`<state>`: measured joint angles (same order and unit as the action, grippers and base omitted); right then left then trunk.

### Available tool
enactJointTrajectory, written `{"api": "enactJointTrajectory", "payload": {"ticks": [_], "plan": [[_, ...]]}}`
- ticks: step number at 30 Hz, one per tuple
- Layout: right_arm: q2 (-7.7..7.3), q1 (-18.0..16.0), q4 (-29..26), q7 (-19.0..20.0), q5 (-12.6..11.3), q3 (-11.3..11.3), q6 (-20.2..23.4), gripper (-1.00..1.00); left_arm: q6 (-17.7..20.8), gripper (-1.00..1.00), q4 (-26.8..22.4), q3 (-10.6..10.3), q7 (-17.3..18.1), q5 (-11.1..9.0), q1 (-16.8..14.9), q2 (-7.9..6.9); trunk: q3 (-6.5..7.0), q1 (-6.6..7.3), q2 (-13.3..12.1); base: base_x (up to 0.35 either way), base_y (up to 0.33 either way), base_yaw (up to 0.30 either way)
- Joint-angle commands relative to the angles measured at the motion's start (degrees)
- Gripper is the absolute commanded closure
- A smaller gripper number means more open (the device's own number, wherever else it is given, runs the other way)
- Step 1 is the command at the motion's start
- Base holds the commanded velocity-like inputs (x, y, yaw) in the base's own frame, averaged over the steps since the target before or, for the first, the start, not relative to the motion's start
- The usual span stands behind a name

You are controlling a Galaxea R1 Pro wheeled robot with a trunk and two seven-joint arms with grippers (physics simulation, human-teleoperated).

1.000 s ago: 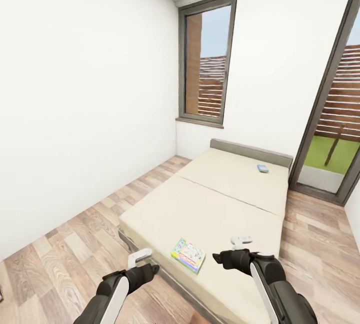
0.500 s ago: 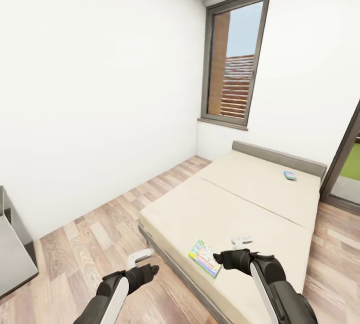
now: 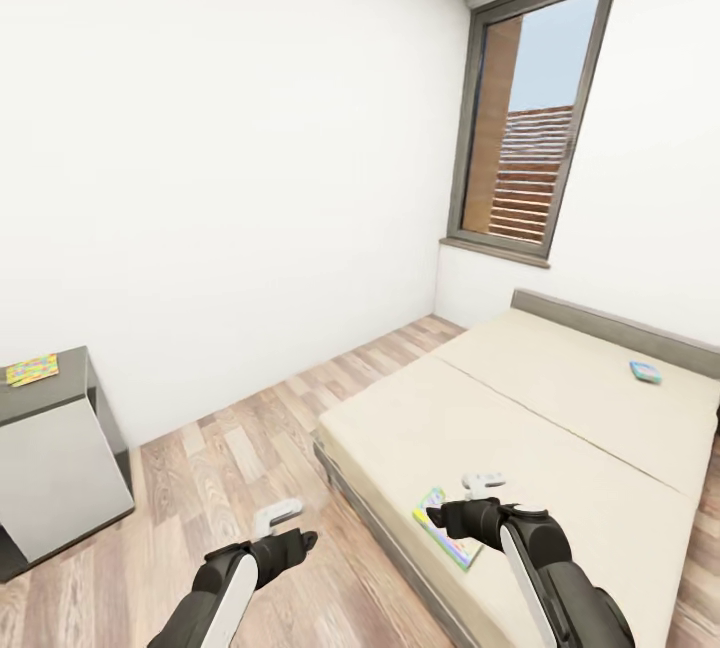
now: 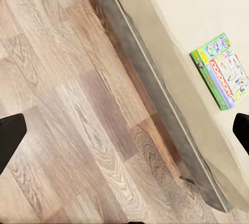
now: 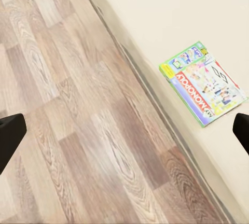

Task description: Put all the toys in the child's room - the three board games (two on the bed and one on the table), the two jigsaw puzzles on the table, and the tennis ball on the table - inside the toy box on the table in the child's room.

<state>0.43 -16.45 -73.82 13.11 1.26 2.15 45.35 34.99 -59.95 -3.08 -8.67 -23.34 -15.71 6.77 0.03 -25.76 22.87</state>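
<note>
- Monopoly board game: flat on bed, near its foot edge, long axis about parallel to that edge.
- Small blue board game: near headboard.
- Left gripper, right gripper: jaws open, empty.

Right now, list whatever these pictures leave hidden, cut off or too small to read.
- Green-edged game box, head view: its far end is covered by the right tool.
- Small blue box on the bed, head view: too small to read its print.
- Puzzle box on the dark cabinet, head view: too small to read.
- Both tools, wrist views: just dark fingertips at the picture's sides.
</note>
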Motion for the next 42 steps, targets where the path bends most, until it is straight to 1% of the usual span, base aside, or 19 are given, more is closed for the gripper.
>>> {"api": "enactJointTrajectory", "payload": {"ticks": [1,6,13,15,16,19,22,23,27,33,42], "plan": [[0.01,0.0,-0.1,0.2,0.1,0.0,0.3,-1.0,0.2,-1.0,0.0,-0.1,-0.5,-0.6,0.0,-0.01,-0.03,-0.02,0.0,-0.006,0.0,0.297],[0.01,0.0,0.0,0.3,0.1,0.0,0.3,-1.0,0.2,-1.0,0.0,-0.1,-0.6,-0.6,0.0,-0.01,-0.03,-0.02,0.0,-0.029,0.0,0.272],[-0.23,0.0,0.0,0.3,0.1,-0.5,0.3,-1.0,0.2,-1.0,0.0,-0.1,-0.6,-0.6,0.0,-0.01,-0.03,-0.02,0.0,-0.11,0.0,0.135],[-0.8,0.0,0.1,0.4,-0.1,-0.6,0.3,-1.0,0.2,-1.0,0.0,-0.2,-0.6,-0.6,0.0,-0.01,-0.03,-0.02,0.0,-0.195,0.0,0.068],[-0.8,0.0,0.1,0.4,-0.1,-0.6,0.3,-1.0,0.2,-1.0,0.0,-0.2,-0.6,-0.6,0.0,-0.01,-0.03,-0.02,0.0,-0.21,0.0,0.061],[-2.24,0.0,0.2,0.4,-0.4,-0.6,0.3,-1.0,0.2,-1.0,0.0,-0.2,-0.6,-0.6,0.0,-0.01,-0.03,-0.02,0.0,-0.252,0.0,0.039],[-2.67,0.0,0.2,0.5,-0.4,-0.6,0.3,-1.0,0.2,-1.0,0.0,-0.2,-0.6,-0.6,0.0,-0.01,-0.03,-0.02,0.0,-0.278,0.0,0.027],[-3.29,0.0,0.3,0.5,-0.6,-0.6,0.3,-1.0,0.2,-1.0,0.0,-0.2,-0.6,-0.6,0.0,-0.01,-0.03,-0.02,0.0,-0.286,0.0,0.016],[-3.87,0.0,0.3,0.6,-0.7,-0.5,0.3,-1.0,0.2,-1.0,0.0,-0.2,-0.6,-0.6,0.0,-0.01,-0.03,-0.02,0.0,-0.233,0.0,0.012],[-4.15,0.0,0.2,0.6,-0.7,-0.4,0.3,-1.0,0.2,-1.0,0.1,-0.1,-0.6,-0.7,0.0,-0.01,-0.03,-0.02,0.0,-0.111,0.0,0.005],[-3.95,0.0,-0.2,0.4,-0.7,-0.2,0.3,-1.0,0.2,-1.0,0.1,-0.1,-0.6,-0.7,0.0,-0.01,-0.03,-0.02,0.0,-0.037,0.0,0.002]]}}
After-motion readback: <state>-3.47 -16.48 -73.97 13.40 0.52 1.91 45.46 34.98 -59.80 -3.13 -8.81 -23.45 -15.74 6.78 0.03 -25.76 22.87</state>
